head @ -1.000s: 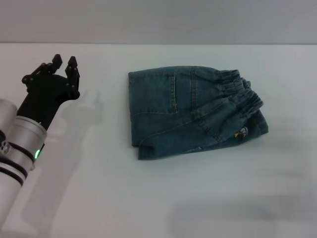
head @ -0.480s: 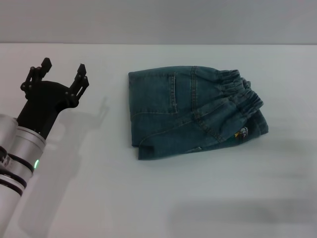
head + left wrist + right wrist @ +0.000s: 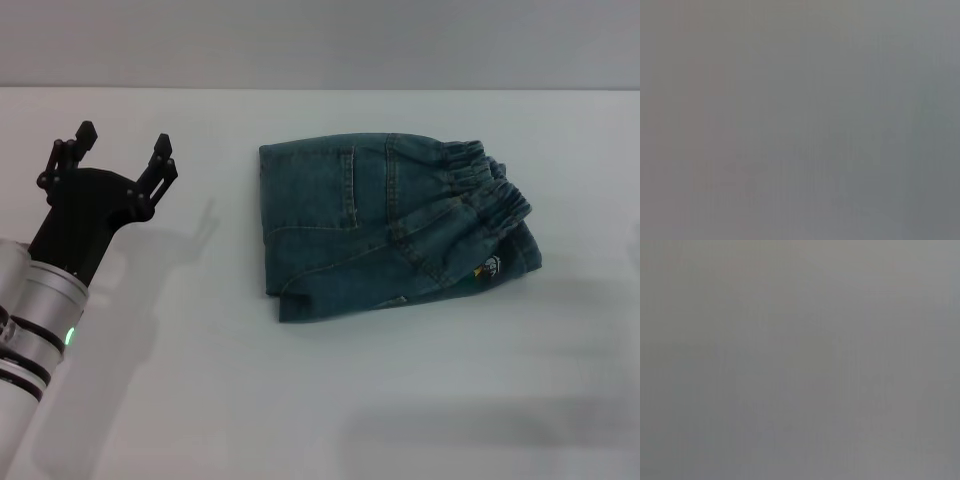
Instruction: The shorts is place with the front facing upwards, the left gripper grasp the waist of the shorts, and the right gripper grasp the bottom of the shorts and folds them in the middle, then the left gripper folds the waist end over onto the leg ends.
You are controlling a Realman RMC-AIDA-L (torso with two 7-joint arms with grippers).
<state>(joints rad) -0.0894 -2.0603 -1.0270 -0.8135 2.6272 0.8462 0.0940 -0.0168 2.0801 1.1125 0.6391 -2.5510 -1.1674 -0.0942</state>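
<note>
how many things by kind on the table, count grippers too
shorts: 1
left gripper, open, beside the shorts and apart from them: 1
table: 1
total: 3
The right gripper is not in view.

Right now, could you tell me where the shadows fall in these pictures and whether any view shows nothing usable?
Head view: the left gripper, open, casts a soft grey shadow onto the table beside it; a broader faint shadow lies along the near table edge; the shorts are evenly lit, without glare. Left wrist view: a featureless grey blur. Right wrist view: the same, nothing discernible.
</note>
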